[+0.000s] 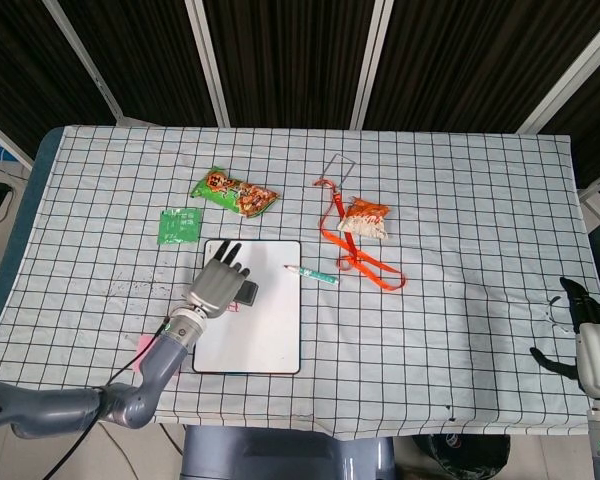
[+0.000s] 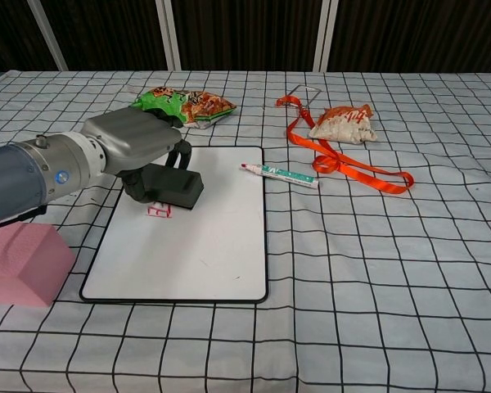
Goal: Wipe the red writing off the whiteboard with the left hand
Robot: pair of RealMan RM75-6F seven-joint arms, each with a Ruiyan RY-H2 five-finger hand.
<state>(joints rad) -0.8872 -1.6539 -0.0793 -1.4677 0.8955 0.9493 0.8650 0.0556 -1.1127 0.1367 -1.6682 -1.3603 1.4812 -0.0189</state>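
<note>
At far left of the chest view, a pink foam block sits on the checked worktop, just beside the whiteboard's lower left corner. Your left hand holds a black eraser with its fingers curled over the top, pressing it flat on the upper left part of the whiteboard. The eraser covers the top of the red writing, whose lower part shows just below its near edge. From the head view, the same hand lies over the board's left half. Behind the board, a small green packet and a green and orange snack bag lie on the cloth. Across the board's upper right edge lies a marker with a green label and a red tip, its tip on the board and the rest reaching off it. Further right, an orange lanyard trails across the cloth, beside a pale snack pouch. At the far right edge of the head view, your right hand hangs off the worktop, fingers spread and holding nothing.
</note>
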